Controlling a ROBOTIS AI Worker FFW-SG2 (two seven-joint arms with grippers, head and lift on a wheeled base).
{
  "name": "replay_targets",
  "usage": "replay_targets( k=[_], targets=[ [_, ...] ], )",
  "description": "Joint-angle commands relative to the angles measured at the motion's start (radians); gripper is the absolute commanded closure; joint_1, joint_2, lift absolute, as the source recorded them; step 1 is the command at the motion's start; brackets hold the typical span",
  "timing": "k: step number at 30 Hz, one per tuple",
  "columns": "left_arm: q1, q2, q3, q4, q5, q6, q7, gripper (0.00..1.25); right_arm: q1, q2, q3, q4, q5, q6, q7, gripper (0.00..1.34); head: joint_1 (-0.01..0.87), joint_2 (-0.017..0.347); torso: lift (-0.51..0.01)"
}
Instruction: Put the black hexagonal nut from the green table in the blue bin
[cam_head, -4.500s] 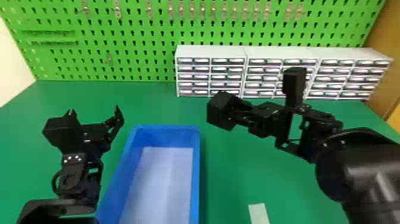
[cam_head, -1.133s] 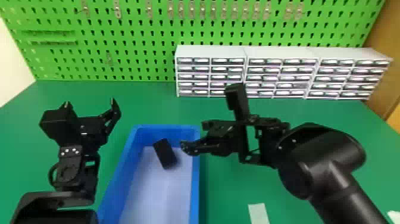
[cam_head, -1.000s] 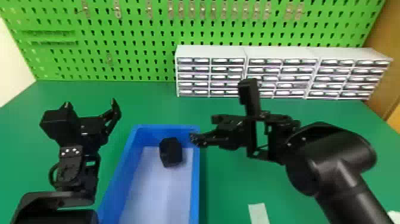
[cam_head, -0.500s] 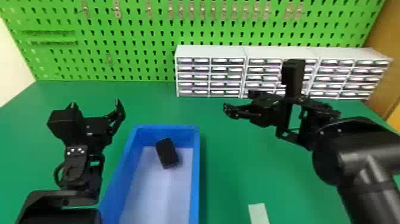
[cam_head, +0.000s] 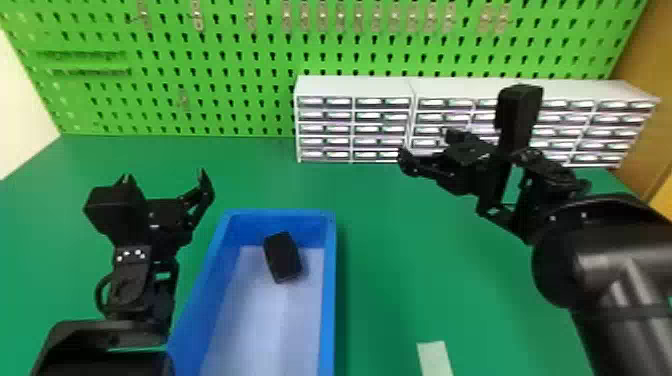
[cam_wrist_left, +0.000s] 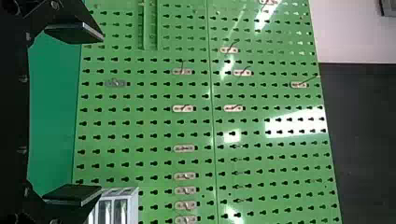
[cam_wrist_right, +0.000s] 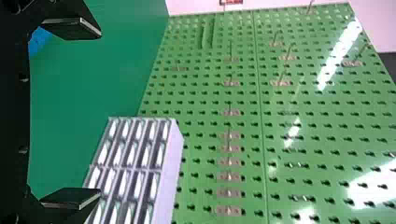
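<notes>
The black nut (cam_head: 283, 257) lies on the pale floor of the blue bin (cam_head: 327, 295), toward its far end. My left gripper (cam_head: 165, 182) stands open above the table, left of the bin, holding nothing. Its fingers are spread wide in the left wrist view, with nothing at the left gripper (cam_wrist_left: 74, 114). My right gripper (cam_head: 425, 147) is also open and without a load, up to the right of the bin near the drawer cabinets. In the right wrist view a wide gap separates the fingers of the right gripper (cam_wrist_right: 72, 114).
White drawer cabinets (cam_head: 355, 87) line the back of the green table (cam_head: 380, 280), behind the right gripper. A green pegboard (cam_head: 215, 90) rises behind. A pale strip (cam_head: 434, 357) lies near the front, right of the bin.
The nut came to rest in the bin, shifting a little after it first appeared there. My right gripper moved from beside the bin up and to the right. The left arm shifted only slightly.
</notes>
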Motion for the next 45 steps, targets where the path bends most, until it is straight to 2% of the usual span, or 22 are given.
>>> replay_targets(
  k=[1, 10, 19, 25, 35, 45],
  targets=[
    [0.000, 0.000, -0.001, 0.001, 0.001, 0.000, 0.000, 0.14, 0.012, 0.012, -0.020, -0.003, 0.023, -0.055, -0.032, 0.11, 0.657, 0.057, -0.095],
    [0.002, 0.000, -0.009, 0.009, 0.014, 0.000, 0.000, 0.14, 0.035, 0.030, -0.058, -0.017, 0.081, -0.118, -0.117, 0.11, 0.657, 0.057, -0.095],
    [-0.008, 0.000, -0.024, 0.014, 0.025, 0.000, 0.002, 0.14, 0.055, 0.036, -0.085, -0.017, 0.091, -0.167, -0.172, 0.11, 0.657, 0.057, -0.095],
    [-0.011, 0.000, -0.041, 0.021, 0.037, 0.000, 0.018, 0.14, 0.088, 0.041, -0.089, -0.015, 0.066, -0.224, -0.236, 0.11, 0.657, 0.057, -0.095],
    [-0.006, 0.000, -0.040, 0.023, 0.044, 0.000, 0.022, 0.14, 0.150, 0.038, -0.081, -0.013, 0.029, -0.247, -0.272, 0.11, 0.657, 0.057, -0.095],
    [-0.002, 0.000, -0.044, 0.014, 0.044, -0.002, 0.022, 0.14, 0.213, 0.039, -0.101, -0.035, 0.022, -0.233, -0.276, 0.11, 0.657, 0.057, -0.095]
  ],
)
